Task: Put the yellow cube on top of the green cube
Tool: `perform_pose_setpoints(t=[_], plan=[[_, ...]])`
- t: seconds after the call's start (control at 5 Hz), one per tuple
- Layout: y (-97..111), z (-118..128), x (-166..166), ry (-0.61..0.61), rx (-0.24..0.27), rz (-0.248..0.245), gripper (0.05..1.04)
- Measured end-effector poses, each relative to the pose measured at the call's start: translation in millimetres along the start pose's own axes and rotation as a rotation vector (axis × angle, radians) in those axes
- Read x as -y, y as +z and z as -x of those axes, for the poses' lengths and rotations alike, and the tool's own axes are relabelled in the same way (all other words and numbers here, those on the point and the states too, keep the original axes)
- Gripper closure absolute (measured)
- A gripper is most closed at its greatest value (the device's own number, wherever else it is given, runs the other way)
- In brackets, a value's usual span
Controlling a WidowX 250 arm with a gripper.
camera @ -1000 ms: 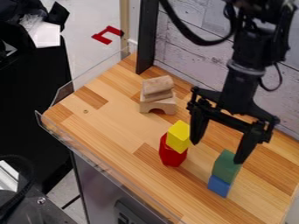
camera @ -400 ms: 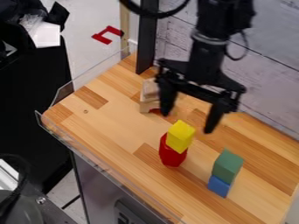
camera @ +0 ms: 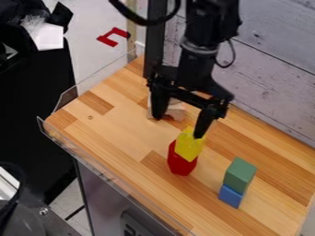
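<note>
Evidently the claw (camera: pixel 178 127), spread wide with nothing between its fingers, hangs above and behind the red block (camera: pixel 182 159), likely lining up to grasp the yellow cube (camera: pixel 189 144) perched on it. Apart from that block, the green cube (camera: pixel 240 171) tops a blue one (camera: pixel 230 196), which apparently serves as its pedestal.

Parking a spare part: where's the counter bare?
Widest: between clear guard, wooden arch and red block. Narrower: between red block and the blue cube under the green cube. Crowded: around wooden arch and yellow cube, with the gripper there.
</note>
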State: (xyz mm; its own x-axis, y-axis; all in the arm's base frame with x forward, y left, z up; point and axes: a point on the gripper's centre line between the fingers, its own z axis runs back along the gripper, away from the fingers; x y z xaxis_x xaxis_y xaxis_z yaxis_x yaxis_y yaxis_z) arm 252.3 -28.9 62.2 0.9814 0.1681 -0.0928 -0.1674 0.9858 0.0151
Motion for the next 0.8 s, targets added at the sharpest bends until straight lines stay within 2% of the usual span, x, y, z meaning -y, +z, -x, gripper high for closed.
perform_pose_setpoints(t=[0.2,0.6,0.8], plan=[[-2.4,-1.8,3.5,-0.004,0.008,0.037,0.084],[-4.9,9.1,9.3,-0.009,-0.028,0.054,0.084],[-3.0,10.2,13.4,-0.020,-0.023,0.060,0.084]])
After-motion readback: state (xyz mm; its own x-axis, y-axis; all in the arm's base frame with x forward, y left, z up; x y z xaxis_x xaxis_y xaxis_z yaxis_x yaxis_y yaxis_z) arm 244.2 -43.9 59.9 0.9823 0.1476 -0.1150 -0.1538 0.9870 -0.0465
